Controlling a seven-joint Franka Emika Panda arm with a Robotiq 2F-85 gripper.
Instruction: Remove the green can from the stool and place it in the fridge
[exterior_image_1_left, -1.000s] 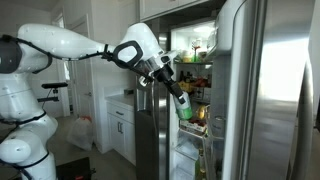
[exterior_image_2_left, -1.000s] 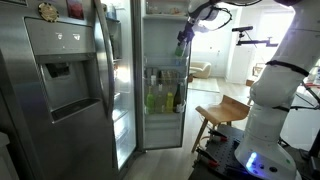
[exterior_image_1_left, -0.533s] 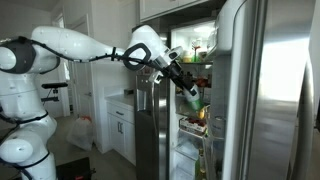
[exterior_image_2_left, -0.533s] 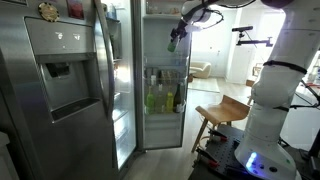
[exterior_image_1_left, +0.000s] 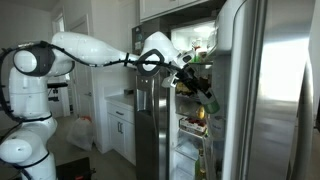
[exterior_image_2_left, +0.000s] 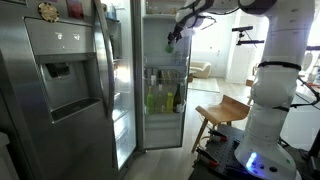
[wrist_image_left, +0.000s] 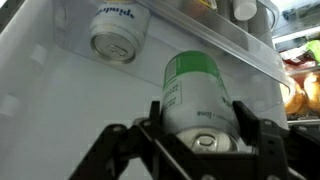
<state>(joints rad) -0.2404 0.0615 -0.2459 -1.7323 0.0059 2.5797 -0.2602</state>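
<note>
The green can (wrist_image_left: 195, 95) has a green and white label and sits between my gripper's (wrist_image_left: 200, 125) two black fingers, which are shut on it. In the wrist view it hangs in front of a white fridge wall and shelf. In an exterior view my gripper (exterior_image_1_left: 205, 92) reaches to the inner side of the open stainless-steel fridge (exterior_image_1_left: 270, 90) door at upper-shelf height. In an exterior view the gripper (exterior_image_2_left: 172, 37) is at the top of the open fridge (exterior_image_2_left: 70, 80) door. The wooden stool (exterior_image_2_left: 222, 110) stands beside the robot base with nothing on it.
Another can (wrist_image_left: 118, 35) stands upright in a door bin just beyond the held can. Food items (wrist_image_left: 300, 90) sit at the right. Bottles (exterior_image_2_left: 163, 98) fill a lower door shelf. White cabinets (exterior_image_1_left: 120, 125) stand beside the fridge.
My arm has moved sideways with the can, staying at the upper shelf level.
</note>
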